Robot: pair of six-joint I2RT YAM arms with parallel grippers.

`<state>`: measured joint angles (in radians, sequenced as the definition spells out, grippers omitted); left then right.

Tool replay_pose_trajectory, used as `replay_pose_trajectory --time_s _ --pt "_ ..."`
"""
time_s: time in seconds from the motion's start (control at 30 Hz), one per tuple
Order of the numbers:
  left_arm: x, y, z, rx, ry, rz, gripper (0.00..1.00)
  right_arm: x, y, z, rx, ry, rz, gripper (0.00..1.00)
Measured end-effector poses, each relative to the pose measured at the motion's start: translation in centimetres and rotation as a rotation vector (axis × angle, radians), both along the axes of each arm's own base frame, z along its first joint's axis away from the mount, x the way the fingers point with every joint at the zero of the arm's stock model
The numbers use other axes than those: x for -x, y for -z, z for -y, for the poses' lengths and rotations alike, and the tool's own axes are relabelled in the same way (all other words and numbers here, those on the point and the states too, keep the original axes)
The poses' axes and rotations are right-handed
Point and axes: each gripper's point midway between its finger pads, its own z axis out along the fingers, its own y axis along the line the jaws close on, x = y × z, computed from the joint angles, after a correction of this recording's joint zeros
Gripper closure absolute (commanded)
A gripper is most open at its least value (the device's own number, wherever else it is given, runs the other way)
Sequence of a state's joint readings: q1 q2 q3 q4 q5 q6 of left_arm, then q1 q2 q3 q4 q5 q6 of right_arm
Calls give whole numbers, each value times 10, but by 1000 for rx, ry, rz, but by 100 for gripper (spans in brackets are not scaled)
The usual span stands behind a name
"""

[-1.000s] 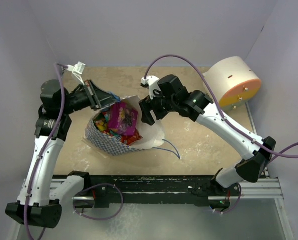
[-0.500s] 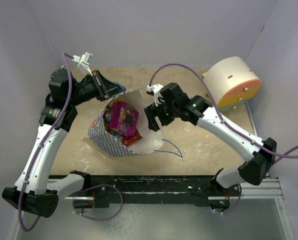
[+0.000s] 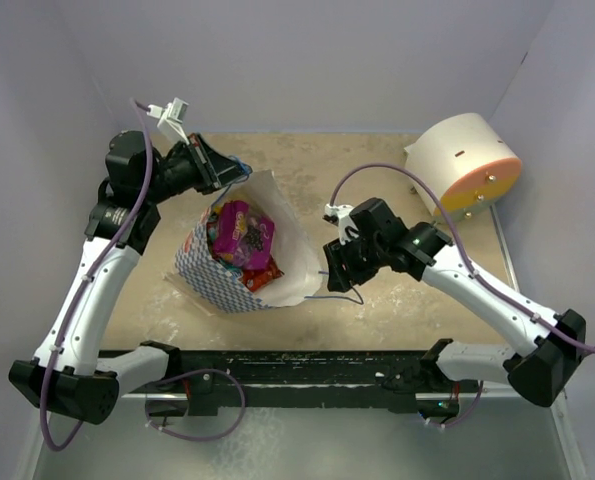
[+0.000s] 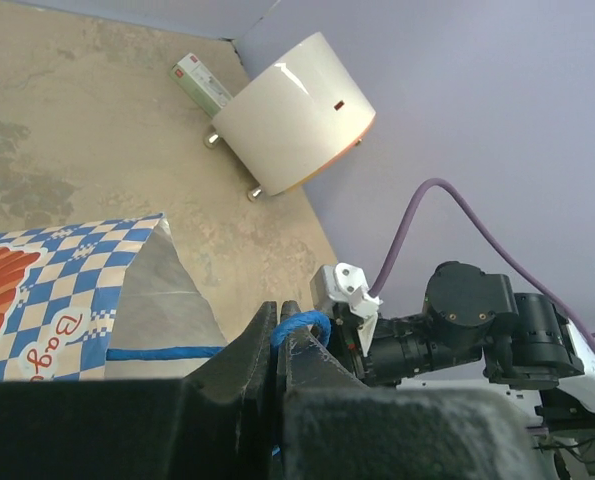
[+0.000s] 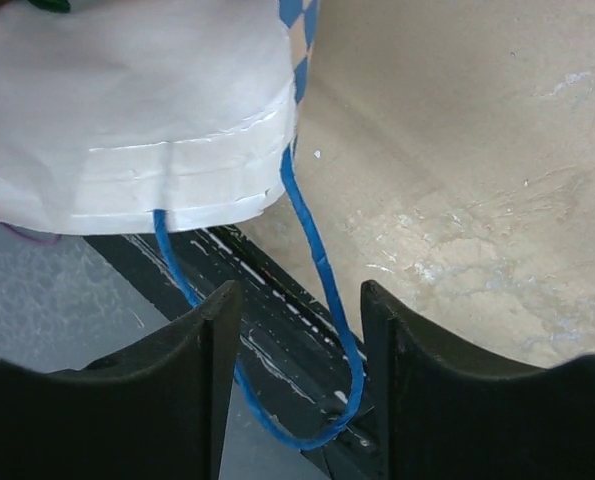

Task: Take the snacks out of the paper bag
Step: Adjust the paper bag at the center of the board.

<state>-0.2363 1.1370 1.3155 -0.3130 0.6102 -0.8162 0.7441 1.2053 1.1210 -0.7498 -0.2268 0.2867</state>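
The paper bag [image 3: 232, 285], cream inside and blue-and-white checkered outside, lies open on the table with snacks in its mouth: a purple-pink packet [image 3: 242, 232] on top and a red one [image 3: 260, 275] below. My left gripper [image 3: 227, 170] is shut on the bag's far blue string handle [image 4: 299, 325] and holds the rim up. My right gripper [image 3: 339, 283] is open just above the near blue handle [image 5: 322, 270], whose loop lies between its fingers [image 5: 202, 350]. The bag's cream rim [image 5: 137, 120] shows in the right wrist view.
A cream cylinder with an orange face [image 3: 467, 165] lies at the back right, also in the left wrist view [image 4: 292, 110], with a small green-and-white box [image 4: 202, 82] behind it. The black rail [image 3: 307, 365] runs along the table's near edge.
My right gripper has moved from the bag's mouth toward the near right, down to the near handle. My left gripper has drawn the far handle back, pulling the bag's mouth wider.
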Motion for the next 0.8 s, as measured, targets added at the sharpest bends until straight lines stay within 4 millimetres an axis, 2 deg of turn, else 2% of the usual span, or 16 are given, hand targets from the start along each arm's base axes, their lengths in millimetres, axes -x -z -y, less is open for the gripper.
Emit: replay_pose_trajectory --time_s 0.07,0.1,0.13,0.2,0.3,0.4,0.5,0.63,0.8 --pt "-3 1 0 -7 -3 3 100 -1 7 1 25 -3 -13 61" --pt "-3 1 0 -12 -5 5 100 -2 11 1 41 -9 -21 77" --pt "-4 2 -1 -14 -10 6 100 -2 17 2 60 -18 -33 86" --pt "-6 2 -2 -21 -20 11 100 -3 27 2 98 -37 -58 100" --pt "-17 -2 -5 -45 -51 27 100 -7 35 -2 126 -61 -85 100" --pt "-37 -10 -7 -89 -83 62 100 -12 29 -9 109 -70 -71 100" --pt "-69 -19 -10 -155 -123 109 100 -25 10 -22 57 -70 -23 100" --pt "-114 -27 -20 -221 -169 175 100 -52 -24 -47 -33 -57 74 100" --pt "-175 -37 -55 -225 -227 232 100 -84 -52 -73 -101 -27 155 100"
